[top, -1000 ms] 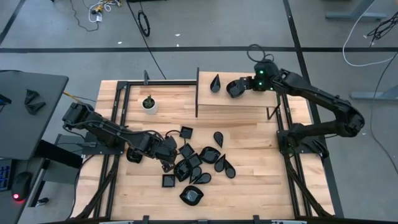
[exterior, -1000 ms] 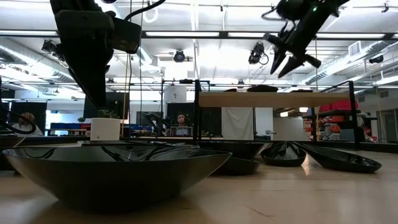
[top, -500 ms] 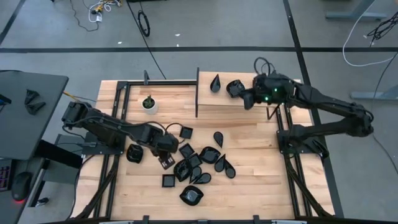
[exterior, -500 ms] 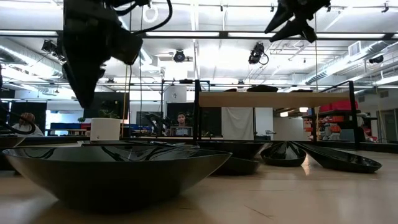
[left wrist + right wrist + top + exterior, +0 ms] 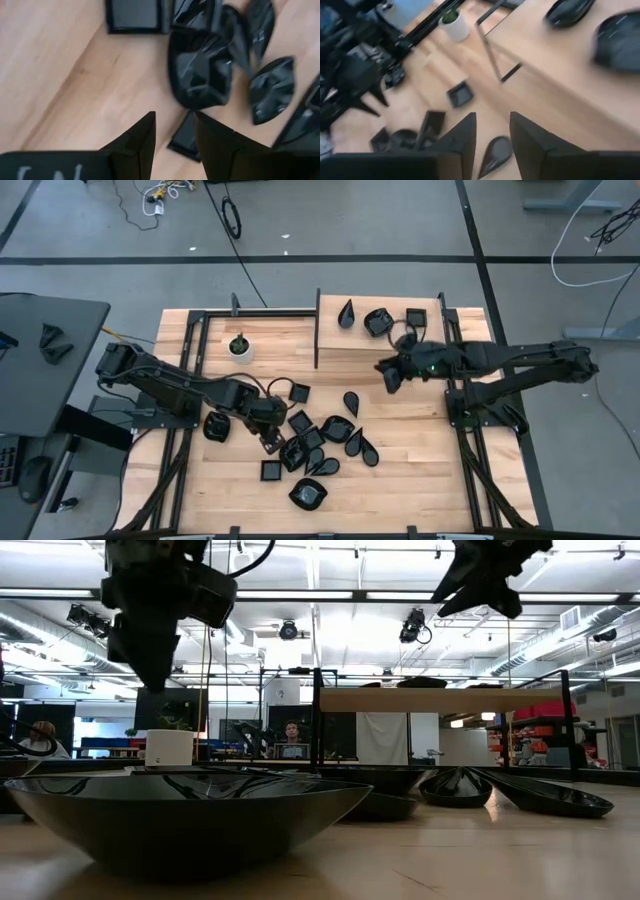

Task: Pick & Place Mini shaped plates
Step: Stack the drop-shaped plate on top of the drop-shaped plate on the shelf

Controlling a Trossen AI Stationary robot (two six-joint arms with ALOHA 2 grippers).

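Since a second ago the right gripper (image 5: 388, 372) has left the raised shelf (image 5: 390, 345) and swung down toward table centre, empty with fingers apart; three plates now sit on the shelf: a teardrop plate (image 5: 346, 313), a round one (image 5: 377, 321) and a square one (image 5: 415, 316). The left gripper (image 5: 268, 442) shifted slightly over the pile, fingers apart, nothing held, a small square plate (image 5: 186, 136) just ahead of its fingertips.

The main plate pile (image 5: 320, 442) lies at 6 o'clock from table centre; a lone teardrop (image 5: 351, 401) sits at its 12 o'clock edge.

Likely next: grab from the pile. Best to go for an isolated rim and pinch the edge, since the plates are glossy black, shallow and overlapping, so probably slippery.
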